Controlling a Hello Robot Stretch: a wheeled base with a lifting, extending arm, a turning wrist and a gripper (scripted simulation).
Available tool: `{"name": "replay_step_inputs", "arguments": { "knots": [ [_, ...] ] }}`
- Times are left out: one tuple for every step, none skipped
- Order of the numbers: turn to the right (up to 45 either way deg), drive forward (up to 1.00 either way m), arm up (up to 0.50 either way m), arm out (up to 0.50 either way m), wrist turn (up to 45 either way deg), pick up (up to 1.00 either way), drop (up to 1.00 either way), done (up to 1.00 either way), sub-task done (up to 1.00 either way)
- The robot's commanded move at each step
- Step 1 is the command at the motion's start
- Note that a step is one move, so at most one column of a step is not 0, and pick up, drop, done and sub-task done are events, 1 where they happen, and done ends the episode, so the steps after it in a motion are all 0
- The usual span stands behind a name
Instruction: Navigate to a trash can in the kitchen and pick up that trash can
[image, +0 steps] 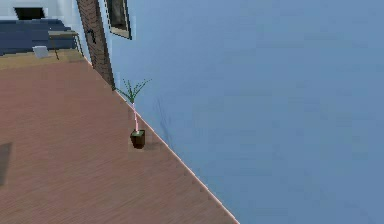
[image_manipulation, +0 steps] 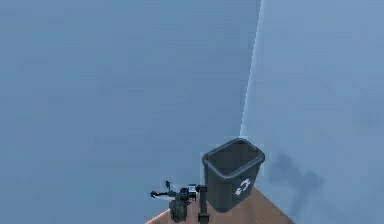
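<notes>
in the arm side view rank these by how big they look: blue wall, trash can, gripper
1. blue wall: by far the largest in this view.
2. trash can: much smaller than the wall.
3. gripper: smallest. It sits close beside the trash can, so nearness hardly skews this.

Forward view looks along the blue wall (image: 280, 90); arm side view faces it.
</notes>
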Motion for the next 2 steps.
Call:
{"name": "replay_step_inputs", "arguments": {
  "knots": [
    [0.0, 0.00, 0.00, 0.00, 21.0, 0.00, 0.00, 0.00, 0.00],
    [0.0, 0.00, -0.30, 0.00, 0.0, 0.00, 0.00, 0.00, 0.00]
  ]
}}
